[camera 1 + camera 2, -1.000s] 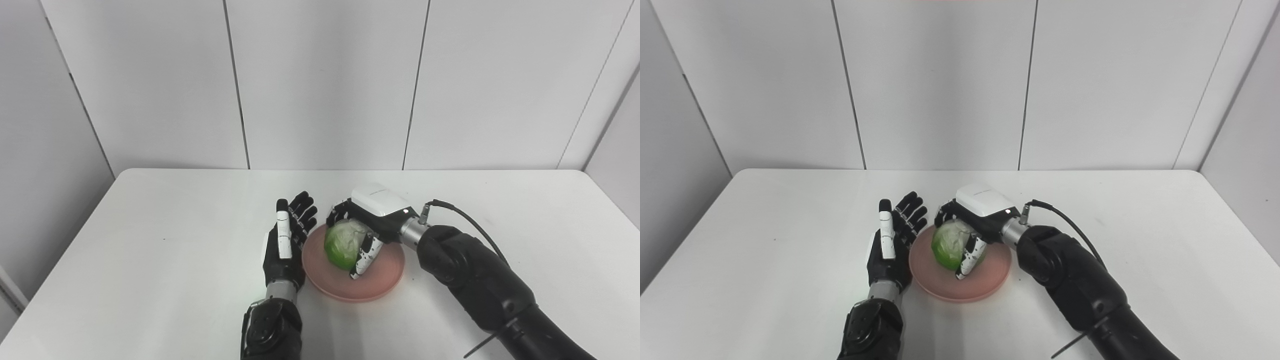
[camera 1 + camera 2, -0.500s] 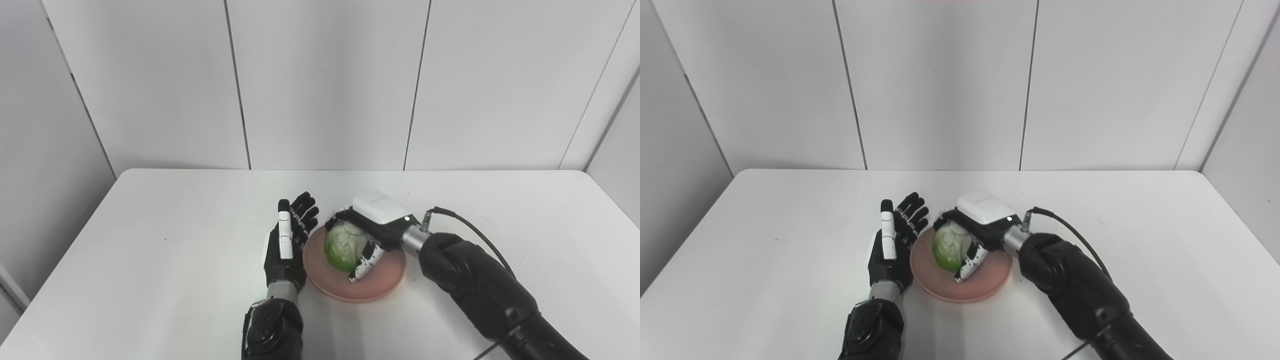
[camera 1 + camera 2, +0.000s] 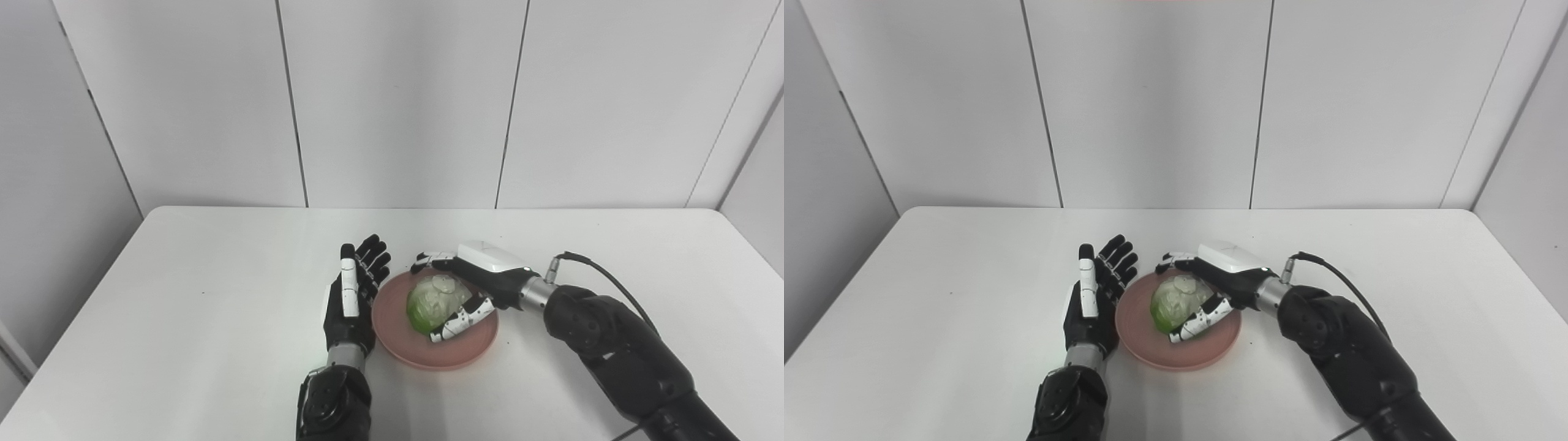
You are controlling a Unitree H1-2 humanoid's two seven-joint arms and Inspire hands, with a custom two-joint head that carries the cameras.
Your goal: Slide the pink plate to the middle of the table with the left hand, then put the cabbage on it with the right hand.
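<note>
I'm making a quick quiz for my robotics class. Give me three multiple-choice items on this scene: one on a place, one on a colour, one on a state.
1. Where is the cabbage?
A. on the plate
B. on the bare table left of the plate
C. in the left hand

2. What colour is the plate?
A. blue
B. pink
C. yellow

3. How is the right hand?
A. closed into a fist away from the plate
B. flat on the table
C. fingers spread apart around the cabbage

Answers:
1. A, the cabbage rests inside the plate's rim.
2. B, the rim shows pink against the white table.
3. C, the fingers reach behind the cabbage and the thumb lies in front, against it. The left hand stands open beside the plate.
</note>
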